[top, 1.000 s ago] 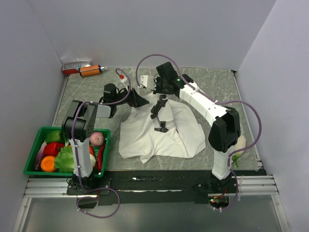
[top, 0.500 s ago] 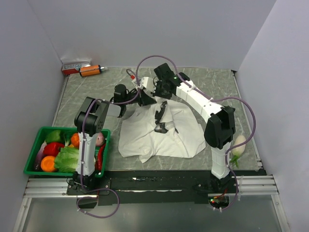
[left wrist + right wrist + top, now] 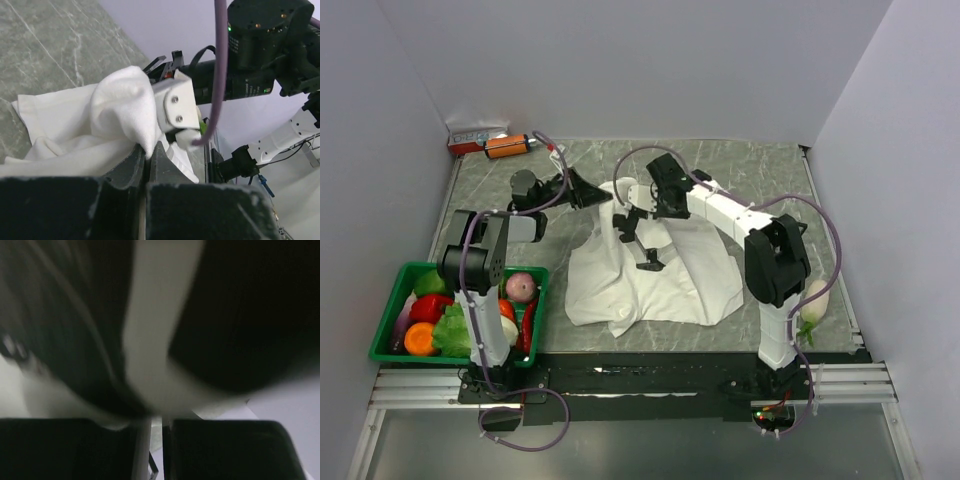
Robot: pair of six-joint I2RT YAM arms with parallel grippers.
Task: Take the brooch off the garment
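I cannot make out the brooch in any view. The garment (image 3: 655, 280) lies rumpled on the worktop (image 3: 770, 170), its far edge drawn up into a peak. My left gripper (image 3: 148, 150) is clenched on a fold there, and my right gripper (image 3: 156, 422) pinches the cloth just beside it.

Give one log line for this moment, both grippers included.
left gripper: shut on garment | right gripper: shut on garment | brooch: not visible
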